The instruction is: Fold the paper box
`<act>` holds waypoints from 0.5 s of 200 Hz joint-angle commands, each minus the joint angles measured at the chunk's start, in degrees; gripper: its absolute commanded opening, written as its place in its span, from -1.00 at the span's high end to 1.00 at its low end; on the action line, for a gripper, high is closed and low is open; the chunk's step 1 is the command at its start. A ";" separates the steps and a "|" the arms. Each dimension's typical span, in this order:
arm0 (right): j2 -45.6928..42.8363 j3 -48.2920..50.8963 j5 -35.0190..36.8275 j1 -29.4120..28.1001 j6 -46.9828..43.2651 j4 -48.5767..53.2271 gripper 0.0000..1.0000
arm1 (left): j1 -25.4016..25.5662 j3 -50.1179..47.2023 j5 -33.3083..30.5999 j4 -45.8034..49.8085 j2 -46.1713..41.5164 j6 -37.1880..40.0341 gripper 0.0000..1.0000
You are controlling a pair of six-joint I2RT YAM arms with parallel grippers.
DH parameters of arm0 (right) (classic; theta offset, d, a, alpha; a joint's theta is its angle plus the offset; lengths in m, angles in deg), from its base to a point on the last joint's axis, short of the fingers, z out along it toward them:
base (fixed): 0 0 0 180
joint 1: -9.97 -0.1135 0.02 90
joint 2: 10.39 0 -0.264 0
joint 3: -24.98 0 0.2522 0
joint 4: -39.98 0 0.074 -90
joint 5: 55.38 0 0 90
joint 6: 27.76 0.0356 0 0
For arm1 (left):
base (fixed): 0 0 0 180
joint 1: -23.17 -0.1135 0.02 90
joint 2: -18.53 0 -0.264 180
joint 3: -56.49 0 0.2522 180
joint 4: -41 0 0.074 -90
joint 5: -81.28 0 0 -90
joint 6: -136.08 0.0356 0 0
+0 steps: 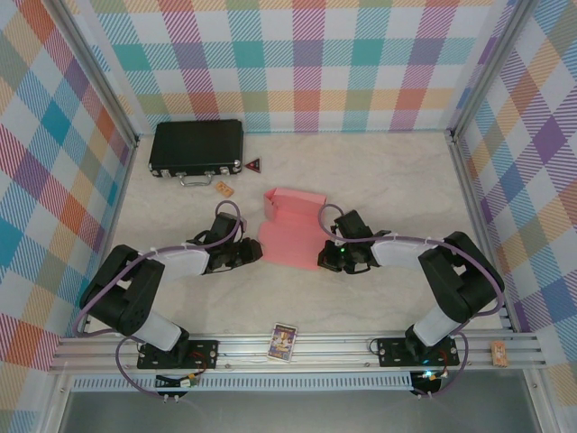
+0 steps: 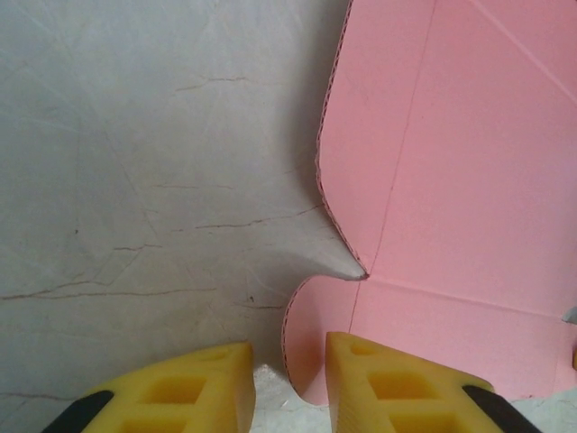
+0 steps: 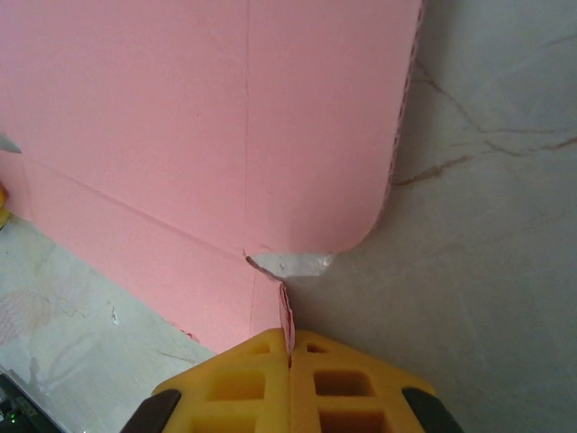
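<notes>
The paper box [image 1: 290, 230] is a salmon-pink die-cut sheet lying mid-table, its far end folded up. My left gripper [image 1: 255, 253] is at the sheet's near left corner. In the left wrist view its yellow fingers [image 2: 379, 383] stand apart, and a rounded tab [image 2: 315, 334] of the paper box [image 2: 451, 180] rises in the gap close to the right finger. My right gripper [image 1: 325, 260] is at the near right corner. In the right wrist view its jaws [image 3: 289, 347] are shut on a thin upright tab edge of the paper box [image 3: 225, 135].
A black hard case [image 1: 196, 146] lies at the back left, with a small red triangle [image 1: 253, 165] and a tan piece [image 1: 224, 189] near it. A card [image 1: 283, 342] rests on the front rail. Plaid walls close in three sides.
</notes>
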 commanded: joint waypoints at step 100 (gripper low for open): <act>-1.93 0.53 3.23 0.16 -0.47 5.24 0.66 | 2.96 4.29 7.68 -6.10 3.80 2.89 1.00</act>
